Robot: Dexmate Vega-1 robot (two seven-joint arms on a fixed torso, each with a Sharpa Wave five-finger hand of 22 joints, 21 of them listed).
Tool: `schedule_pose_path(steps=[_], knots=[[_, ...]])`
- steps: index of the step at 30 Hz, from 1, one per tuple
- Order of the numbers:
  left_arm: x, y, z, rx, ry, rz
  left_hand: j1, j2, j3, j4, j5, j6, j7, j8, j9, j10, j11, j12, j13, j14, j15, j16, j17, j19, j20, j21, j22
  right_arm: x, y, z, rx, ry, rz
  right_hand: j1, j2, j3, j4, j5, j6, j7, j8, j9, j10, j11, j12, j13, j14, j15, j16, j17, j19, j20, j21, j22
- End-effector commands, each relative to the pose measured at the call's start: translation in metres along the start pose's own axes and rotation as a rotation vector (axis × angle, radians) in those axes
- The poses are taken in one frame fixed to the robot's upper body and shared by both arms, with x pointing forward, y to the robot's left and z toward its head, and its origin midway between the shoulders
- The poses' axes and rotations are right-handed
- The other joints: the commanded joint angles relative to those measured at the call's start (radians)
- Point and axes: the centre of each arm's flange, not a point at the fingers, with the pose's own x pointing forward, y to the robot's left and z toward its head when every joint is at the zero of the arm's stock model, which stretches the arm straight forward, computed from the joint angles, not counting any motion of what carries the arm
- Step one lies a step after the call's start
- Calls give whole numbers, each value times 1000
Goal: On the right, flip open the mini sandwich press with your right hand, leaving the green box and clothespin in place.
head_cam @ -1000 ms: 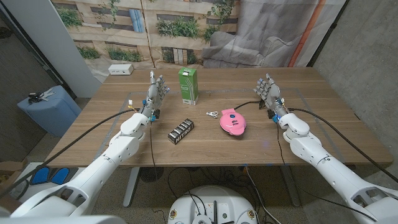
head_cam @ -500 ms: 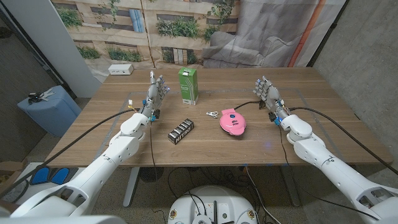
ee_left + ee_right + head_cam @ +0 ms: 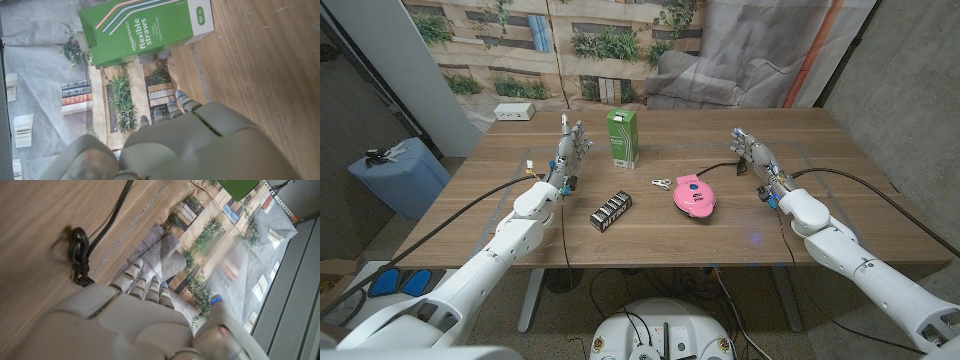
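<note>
Head view: pink mini sandwich press (image 3: 693, 194) lies closed on the wooden table (image 3: 840, 200), right of centre. Clothespin (image 3: 662, 184) just beside the press on its left. Green box (image 3: 622, 138) upright behind the press, further left. Black pack (image 3: 612, 211) lies left of the press, nearer the front edge. Right hand (image 3: 754, 156) is right of the press, apart from it, fingers spread, holding nothing. Left hand (image 3: 570, 150) is well left of the press, beside the green box, fingers apart, empty.
</note>
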Motion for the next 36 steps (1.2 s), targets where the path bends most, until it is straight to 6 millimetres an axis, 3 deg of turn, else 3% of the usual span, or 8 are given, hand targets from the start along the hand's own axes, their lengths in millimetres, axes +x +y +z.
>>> schedule_pose_path(steps=[1,22,36], knots=[[0,0,0,0,0,0,0,52,-7,1,5,-33,-8,6,4,-7,0,3,2,-7,-37,7,3,4,-3,6,2,-25,-2,9,-202,-48,17,17,-3,5,-12,4,-1,-5,4,5,-10,-15,-3,1,-15,-3,-1,-5,-9,-1,2,2],[0,0,0,0,0,0,0,52,-7,1,5,-32,-8,6,4,-4,3,4,2,-7,-36,7,3,3,-4,6,2,-55,8,30,-490,-78,86,39,-5,11,-43,-5,-39,10,-7,5,-51,-30,-11,-3,-78,-21,-9,-38,-94,-33,-6,1],[0,0,0,0,0,0,0,52,-7,1,5,-34,-8,5,4,-6,-1,3,2,-7,-37,7,3,3,-4,6,2,-78,17,46,-676,-120,109,53,-11,14,-64,-10,-100,27,-14,5,-90,-27,-13,-4,-117,-11,-9,-59,-126,-34,-3,1]])
